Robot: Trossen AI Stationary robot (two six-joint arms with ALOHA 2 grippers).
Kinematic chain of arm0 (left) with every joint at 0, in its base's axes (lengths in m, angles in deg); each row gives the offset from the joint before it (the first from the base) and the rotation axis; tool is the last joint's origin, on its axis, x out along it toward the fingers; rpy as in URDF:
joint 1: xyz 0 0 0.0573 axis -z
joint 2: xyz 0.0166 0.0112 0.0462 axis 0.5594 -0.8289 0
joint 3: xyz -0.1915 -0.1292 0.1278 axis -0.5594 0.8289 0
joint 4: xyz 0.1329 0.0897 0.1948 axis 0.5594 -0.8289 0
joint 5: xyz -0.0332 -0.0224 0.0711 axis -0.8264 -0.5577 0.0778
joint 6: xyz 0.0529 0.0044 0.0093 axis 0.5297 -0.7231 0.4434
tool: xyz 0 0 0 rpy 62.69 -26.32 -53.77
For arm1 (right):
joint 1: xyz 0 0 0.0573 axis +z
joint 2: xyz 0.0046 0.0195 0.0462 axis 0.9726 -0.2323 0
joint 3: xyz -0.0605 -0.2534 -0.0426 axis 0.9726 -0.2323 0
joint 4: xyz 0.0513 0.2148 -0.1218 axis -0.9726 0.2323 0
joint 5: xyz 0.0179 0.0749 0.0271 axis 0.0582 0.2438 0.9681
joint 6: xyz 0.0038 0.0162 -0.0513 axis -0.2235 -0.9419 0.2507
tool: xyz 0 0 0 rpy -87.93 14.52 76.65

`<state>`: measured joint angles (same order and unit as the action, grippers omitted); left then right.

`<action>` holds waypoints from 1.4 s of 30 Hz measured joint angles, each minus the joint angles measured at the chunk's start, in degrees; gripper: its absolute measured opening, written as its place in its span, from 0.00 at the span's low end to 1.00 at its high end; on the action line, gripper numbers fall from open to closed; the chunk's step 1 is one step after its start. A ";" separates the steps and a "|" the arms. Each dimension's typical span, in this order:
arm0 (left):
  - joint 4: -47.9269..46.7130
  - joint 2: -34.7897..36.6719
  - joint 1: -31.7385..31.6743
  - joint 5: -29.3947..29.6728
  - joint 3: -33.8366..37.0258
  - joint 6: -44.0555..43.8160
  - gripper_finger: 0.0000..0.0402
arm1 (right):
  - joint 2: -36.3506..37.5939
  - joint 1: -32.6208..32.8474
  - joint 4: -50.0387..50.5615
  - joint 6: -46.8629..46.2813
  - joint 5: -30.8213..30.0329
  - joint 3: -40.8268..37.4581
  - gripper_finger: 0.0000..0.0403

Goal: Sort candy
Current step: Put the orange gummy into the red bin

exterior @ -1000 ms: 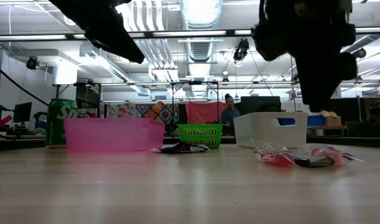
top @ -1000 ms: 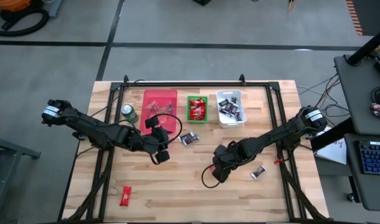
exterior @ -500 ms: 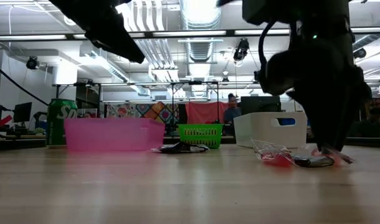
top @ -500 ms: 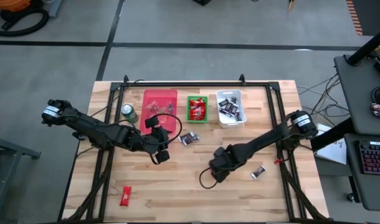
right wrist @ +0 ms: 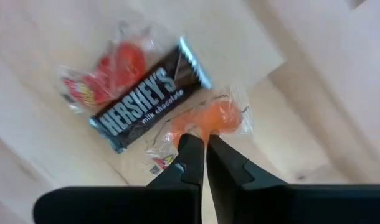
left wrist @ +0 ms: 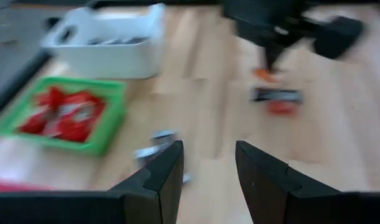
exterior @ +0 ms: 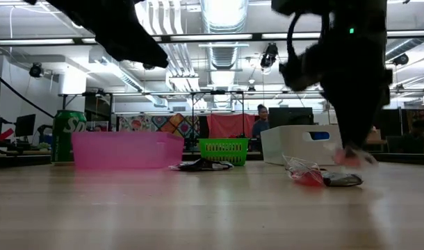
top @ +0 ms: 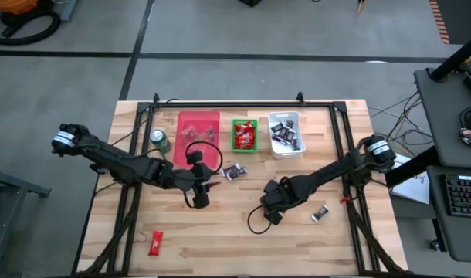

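On the light wooden counter (top: 220, 224), a red-wrapped candy bar (top: 156, 243) lies alone near the left front corner. The left gripper (left wrist: 207, 163) hovers above the counter, fingers parted and holding nothing, near a green drink can (top: 159, 140) and a pink plastic tray (top: 198, 127). Next stand a green mesh basket (top: 244, 134) of red candies and a white plastic bin (top: 285, 133) of dark ones. The right gripper (right wrist: 205, 152) is closed on an orange clear-wrapped candy (right wrist: 215, 118), lifted just above the counter (low view). Below it lie a dark Hershey's bar (right wrist: 149, 106) and a red clear-wrapped candy (right wrist: 112, 71), touching.
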<state>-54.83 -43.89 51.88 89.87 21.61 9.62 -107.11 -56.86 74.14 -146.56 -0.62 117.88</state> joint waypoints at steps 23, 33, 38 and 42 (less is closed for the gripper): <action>41.52 -3.15 0.20 -8.02 15.37 4.65 0.32 | 5.04 -0.10 -52.63 58.63 -17.64 -1.43 0.02; 50.71 -13.24 0.42 -20.06 13.20 6.30 0.32 | 4.19 -1.21 -55.60 64.08 -10.57 -1.53 0.02; 52.56 -16.18 0.46 -22.99 11.34 7.66 0.32 | 4.23 -1.14 -53.34 65.25 -9.48 -1.53 0.02; 52.59 -16.39 0.41 -26.61 10.76 7.75 0.32 | 4.23 -1.23 -50.84 64.66 -9.29 -1.53 0.02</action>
<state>-2.24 -60.28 52.29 63.26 32.37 17.37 -102.88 -58.09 23.31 -81.90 -9.91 116.35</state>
